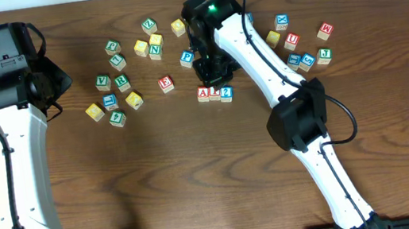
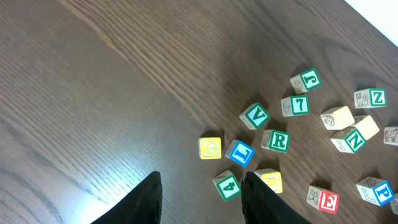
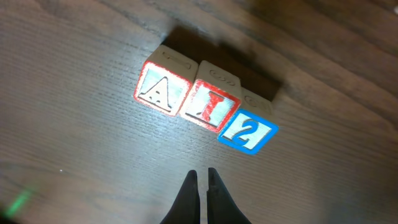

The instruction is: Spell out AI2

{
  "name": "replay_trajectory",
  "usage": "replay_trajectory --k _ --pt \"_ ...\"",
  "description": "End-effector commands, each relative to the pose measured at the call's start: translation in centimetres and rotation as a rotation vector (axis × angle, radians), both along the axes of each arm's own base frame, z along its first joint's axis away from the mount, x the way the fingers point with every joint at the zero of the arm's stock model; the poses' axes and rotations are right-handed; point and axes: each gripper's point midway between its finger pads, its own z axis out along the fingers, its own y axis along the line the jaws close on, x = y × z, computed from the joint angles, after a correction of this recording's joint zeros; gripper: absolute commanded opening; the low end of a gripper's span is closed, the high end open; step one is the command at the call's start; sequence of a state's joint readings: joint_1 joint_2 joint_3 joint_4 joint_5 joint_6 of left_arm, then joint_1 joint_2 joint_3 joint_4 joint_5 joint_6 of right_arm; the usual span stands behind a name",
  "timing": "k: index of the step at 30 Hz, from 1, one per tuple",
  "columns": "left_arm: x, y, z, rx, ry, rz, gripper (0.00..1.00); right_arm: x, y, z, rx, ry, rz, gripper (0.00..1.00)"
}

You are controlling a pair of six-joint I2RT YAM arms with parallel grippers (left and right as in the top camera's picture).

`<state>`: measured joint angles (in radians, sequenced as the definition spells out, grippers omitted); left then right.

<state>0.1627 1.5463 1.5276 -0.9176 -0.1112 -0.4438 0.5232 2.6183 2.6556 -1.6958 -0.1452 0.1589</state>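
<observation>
Gripper of right arm point(image 3: 201, 173) hangs closed near AI2 cubes point(image 3: 210, 106).

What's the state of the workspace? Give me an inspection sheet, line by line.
Surface: dark wooden table.
Job's things: A cube, I cube and 2 cube side by side, reading AI2; the 2 cube sits slightly out of line.
Clutter: E cube, P cube and other alphabet cubes scattered to both sides.
Grippers: right gripper shut, empty, near the row; left gripper open, empty.
Cables: right arm cable and left arm cable, both black.
Surroundings: black bar with green connectors near the arm bases.
</observation>
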Motion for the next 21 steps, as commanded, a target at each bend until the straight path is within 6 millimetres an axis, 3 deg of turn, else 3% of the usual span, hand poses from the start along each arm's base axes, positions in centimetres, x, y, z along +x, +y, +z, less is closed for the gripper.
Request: replay_trajectory --k 1,7,14,16,21 --pt "-0.2 0.2 1.0 0.014 -0.018 0.002 0.41 -1.0 0.3 0.1 -0.019 0.004 0.051 0.01" --pt "-0.2 0.2 1.0 0.014 -0.018 0.002 0.41 -1.8 0.0 -0.6 -0.039 0.042 0.053 0.01" --pt "-0.3 0.2 1.0 0.014 -0.014 0.002 0.41 -1.9 0.0 4.5 -0.036 -0.085 0.078 0.01" --pt "-0.4 0.2 0.9 0.013 -0.011 0.002 0.41 -2.4 -1.0 5.7 -0.081 -0.111 0.053 0.01" --pt "-0.4 0.2 1.0 0.013 -0.012 0.002 0.41 -3.3 -2.1 5.0 -0.148 -0.127 0.018 0.01"
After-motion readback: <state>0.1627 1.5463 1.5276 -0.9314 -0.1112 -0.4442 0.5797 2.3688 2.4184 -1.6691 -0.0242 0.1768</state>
